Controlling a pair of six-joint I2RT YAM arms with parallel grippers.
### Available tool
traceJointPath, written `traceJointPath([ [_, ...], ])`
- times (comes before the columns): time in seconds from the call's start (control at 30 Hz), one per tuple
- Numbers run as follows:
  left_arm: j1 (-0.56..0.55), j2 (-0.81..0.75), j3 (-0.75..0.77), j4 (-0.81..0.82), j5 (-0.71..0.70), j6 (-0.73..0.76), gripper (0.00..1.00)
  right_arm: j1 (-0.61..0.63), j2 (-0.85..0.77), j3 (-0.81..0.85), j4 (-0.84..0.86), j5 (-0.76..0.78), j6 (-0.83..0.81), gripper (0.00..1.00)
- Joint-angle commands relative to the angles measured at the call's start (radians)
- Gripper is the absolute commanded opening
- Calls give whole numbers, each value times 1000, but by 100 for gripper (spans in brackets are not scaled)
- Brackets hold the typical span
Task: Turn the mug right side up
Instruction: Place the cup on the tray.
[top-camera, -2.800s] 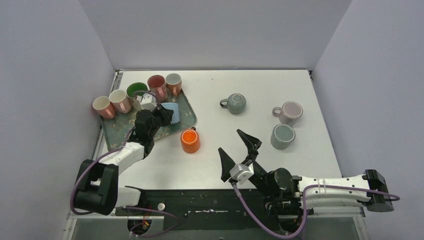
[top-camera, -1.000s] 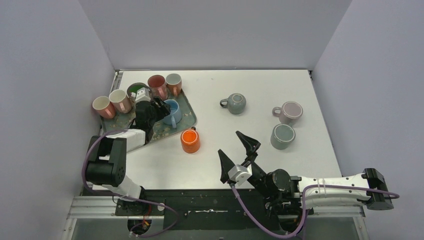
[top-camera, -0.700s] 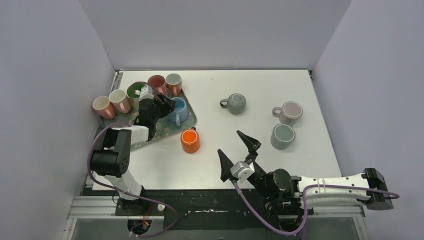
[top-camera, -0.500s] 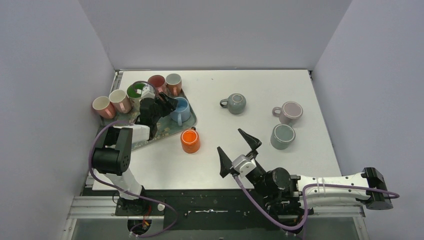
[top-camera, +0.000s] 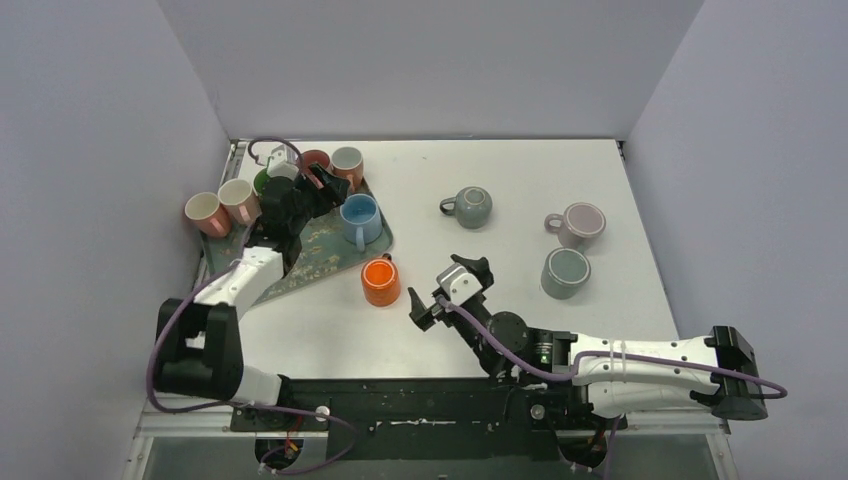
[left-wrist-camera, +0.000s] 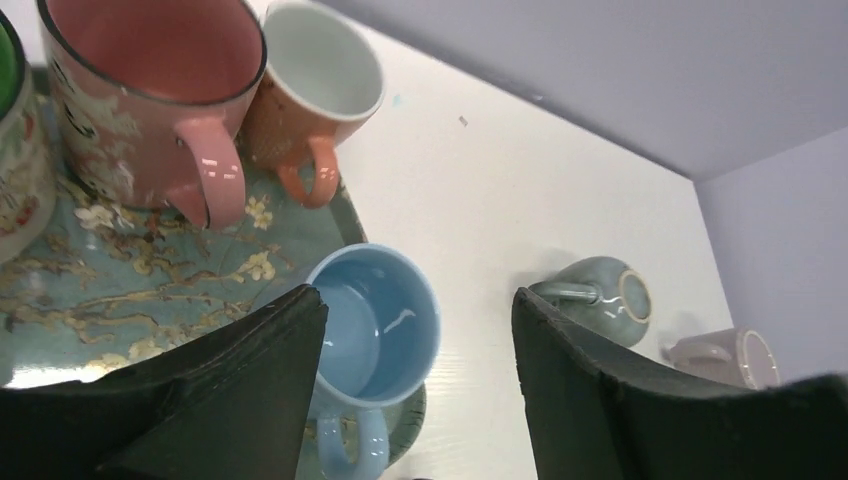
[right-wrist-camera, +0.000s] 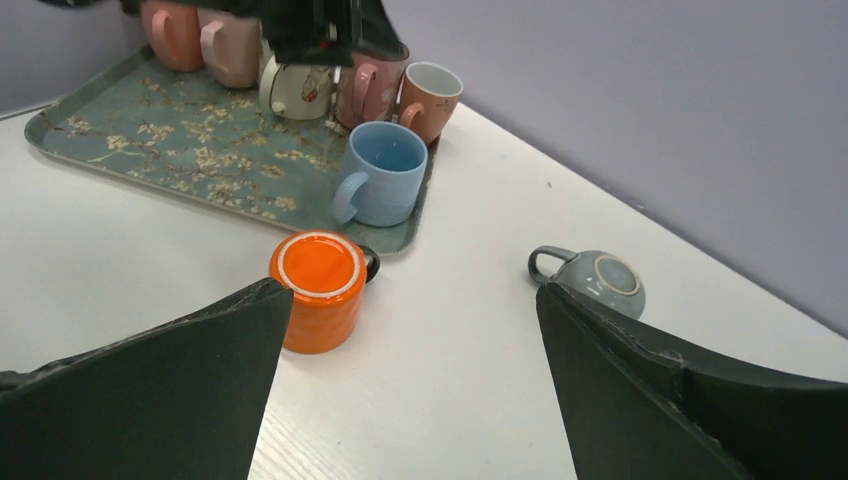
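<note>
An orange mug (top-camera: 380, 282) (right-wrist-camera: 320, 290) stands upside down on the white table, base up, just off the tray's near corner. My right gripper (top-camera: 450, 290) (right-wrist-camera: 412, 288) is open and empty, high over the table a little to the right of it. A blue mug (top-camera: 360, 218) (left-wrist-camera: 375, 325) (right-wrist-camera: 385, 175) stands upright at the right end of the floral tray (top-camera: 300, 265). Above and behind it hangs my left gripper (top-camera: 325, 185) (left-wrist-camera: 417, 300), open and clear of the mug. A grey-green mug (top-camera: 470, 207) (right-wrist-camera: 598, 282) (left-wrist-camera: 600, 300) rests upside down, further back.
Upright on the tray are a pink floral mug (left-wrist-camera: 160, 80), a tan mug (left-wrist-camera: 315, 90) and a green-lined mug (top-camera: 265, 180). Two pale mugs (top-camera: 222, 206) stand at its left edge. A lilac mug (top-camera: 580, 224) and a grey mug (top-camera: 565, 272) stand upside down at the right.
My left gripper has let go of the blue mug, which now stands upright on the tray, and has drawn back. My right arm has swung forward toward the orange mug.
</note>
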Motion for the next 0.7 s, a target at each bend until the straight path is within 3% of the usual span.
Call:
traceJointPath([
  [0.0,2,-204,71,-225,-35,141,73,-34,66,93,-141,-39,255,100],
  [0.07,2,-276,67,-320,-45,190,81,-41,97,109,-155,-41,322,100],
  [0.2,4,-435,0,-417,-45,268,85,-59,161,127,-163,-22,422,100],
  [0.27,5,-508,-31,-493,-40,297,97,-70,185,133,-163,-26,467,100],
  [0.4,6,-637,-84,-607,-25,387,97,-83,238,167,-237,64,687,100],
  [0.67,7,-871,-174,-659,-136,465,97,-133,304,168,-260,34,837,95],
])
